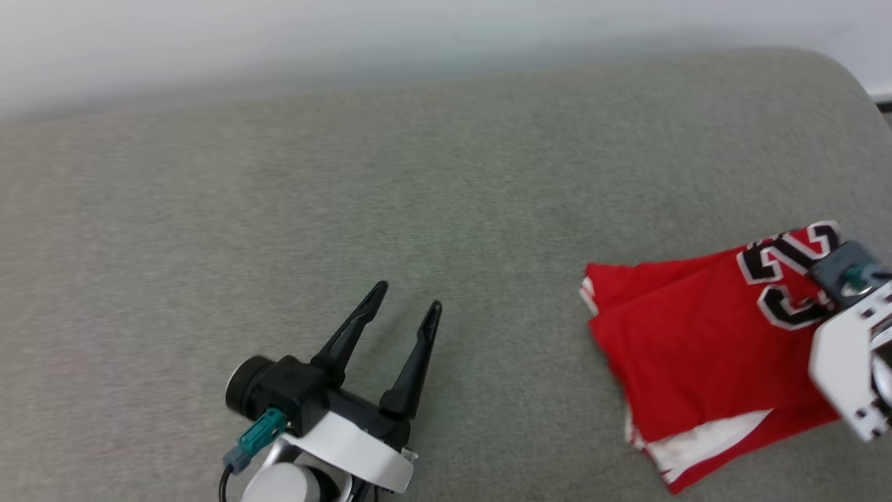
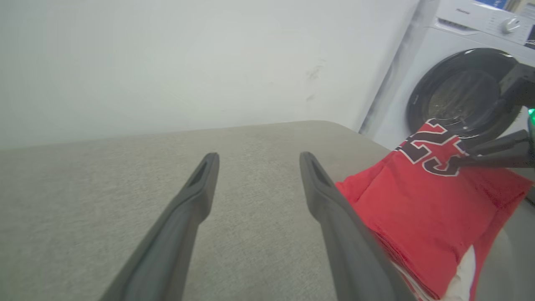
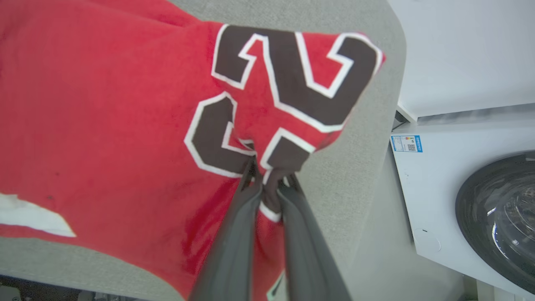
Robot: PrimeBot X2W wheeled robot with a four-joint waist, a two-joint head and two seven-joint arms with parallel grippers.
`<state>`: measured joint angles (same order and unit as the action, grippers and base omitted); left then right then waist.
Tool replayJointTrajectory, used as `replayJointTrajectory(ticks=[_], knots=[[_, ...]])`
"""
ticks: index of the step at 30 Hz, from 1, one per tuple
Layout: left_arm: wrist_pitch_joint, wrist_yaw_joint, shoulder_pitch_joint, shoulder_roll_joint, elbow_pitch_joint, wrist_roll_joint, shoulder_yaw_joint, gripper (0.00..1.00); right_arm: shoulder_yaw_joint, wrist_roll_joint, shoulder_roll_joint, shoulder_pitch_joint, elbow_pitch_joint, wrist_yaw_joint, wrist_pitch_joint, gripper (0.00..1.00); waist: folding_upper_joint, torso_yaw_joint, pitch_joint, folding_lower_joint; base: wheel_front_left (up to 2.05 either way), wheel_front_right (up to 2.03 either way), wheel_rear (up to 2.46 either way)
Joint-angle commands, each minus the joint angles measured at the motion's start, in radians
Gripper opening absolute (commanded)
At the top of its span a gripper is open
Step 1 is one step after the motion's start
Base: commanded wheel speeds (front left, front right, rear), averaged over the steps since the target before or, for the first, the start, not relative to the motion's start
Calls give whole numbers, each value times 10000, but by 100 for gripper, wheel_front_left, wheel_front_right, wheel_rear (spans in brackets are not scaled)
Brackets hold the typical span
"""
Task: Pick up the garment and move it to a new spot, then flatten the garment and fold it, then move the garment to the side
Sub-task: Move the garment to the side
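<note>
The garment (image 1: 697, 341), a red jersey T-shirt folded into a compact stack with black-and-white lettering up, lies at the right of the grey cushioned surface (image 1: 348, 174). My right gripper (image 3: 267, 177) is shut on a pinch of the lettered fabric at the garment's (image 3: 104, 125) right edge, lifting that edge a little. In the head view only the right wrist (image 1: 854, 341) shows, over the lettering. My left gripper (image 1: 408, 296) is moving, open, well above bare surface, left of the garment (image 2: 418, 209), holding nothing; its fingers (image 2: 192, 196) point away from me.
A white washing machine (image 3: 464, 184) with a dark round door stands just beyond the surface's right end, also the washing machine (image 2: 459, 92) in the left wrist view. A pale wall (image 1: 279, 42) runs behind the surface. Bare grey surface stretches left of the garment.
</note>
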<state>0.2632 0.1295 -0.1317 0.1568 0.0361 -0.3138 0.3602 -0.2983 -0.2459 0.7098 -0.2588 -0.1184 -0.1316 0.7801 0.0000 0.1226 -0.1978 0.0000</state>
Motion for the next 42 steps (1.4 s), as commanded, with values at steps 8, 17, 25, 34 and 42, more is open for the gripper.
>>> replayJointTrajectory(ticks=[8,17,25,34,42], knots=[[5,13,-1210,548,-587,258,527,100,313,146,928,-1415,1675,19,-1586,0,0,1301,-1882,0,0,0,0],[-821,-2,-2353,1231,-2386,695,642,100,1842,603,1410,-2284,4271,19,-3551,0,0,1197,-3682,0,0,0,0],[-1383,-69,-2708,1488,-3764,884,652,100,3605,1304,1043,-2678,6454,19,-4876,0,0,710,-4606,0,0,0,0],[-1376,-192,-2642,1555,-3822,808,628,100,4366,2019,571,-2962,7207,19,-5277,84,0,467,-4695,0,0,0,0],[-742,-377,-2207,1427,-2885,658,557,100,4626,2495,454,-2718,6290,19,-5175,100,0,326,-3464,0,0,0,0]])
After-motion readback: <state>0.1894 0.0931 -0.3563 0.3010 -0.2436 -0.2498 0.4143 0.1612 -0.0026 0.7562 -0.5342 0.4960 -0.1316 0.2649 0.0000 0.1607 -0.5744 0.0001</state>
